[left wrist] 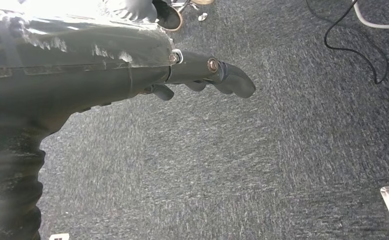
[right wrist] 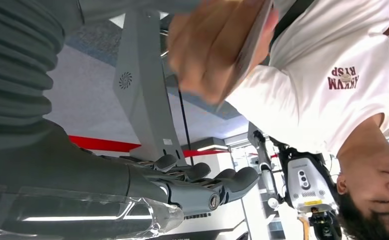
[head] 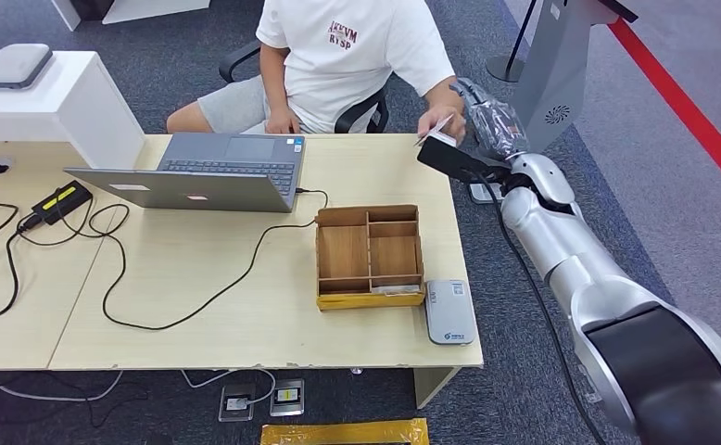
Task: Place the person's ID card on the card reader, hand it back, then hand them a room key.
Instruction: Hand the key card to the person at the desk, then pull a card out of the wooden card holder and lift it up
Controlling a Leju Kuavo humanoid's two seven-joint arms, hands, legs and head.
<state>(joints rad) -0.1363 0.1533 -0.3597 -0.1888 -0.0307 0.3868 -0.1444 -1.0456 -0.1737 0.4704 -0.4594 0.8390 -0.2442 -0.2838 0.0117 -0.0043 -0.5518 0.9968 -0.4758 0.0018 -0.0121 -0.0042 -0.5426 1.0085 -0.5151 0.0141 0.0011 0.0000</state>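
Here your right robot hand (head: 488,119) was raised past the bench's (head: 246,306) far right corner, fingers apart and holding nothing, just beside the person's hand (head: 442,125), which held the ID card (head: 437,127). The card reader (head: 449,312) lay beside the wooden tray (head: 369,257). Your left robot hand (left wrist: 202,75) hung empty over carpet, fingers loosely extended.

On the table (head: 199,306), the card reader (head: 449,312) lies just right of the divided box (head: 369,257), laptop (head: 204,171) behind

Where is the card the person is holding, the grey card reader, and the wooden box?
card (head: 440,136), head view, on its white face by the person's fingers.
card reader (head: 449,311), head view, middle of its grey top.
wooden box (head: 321,262), head view, on its left wall.
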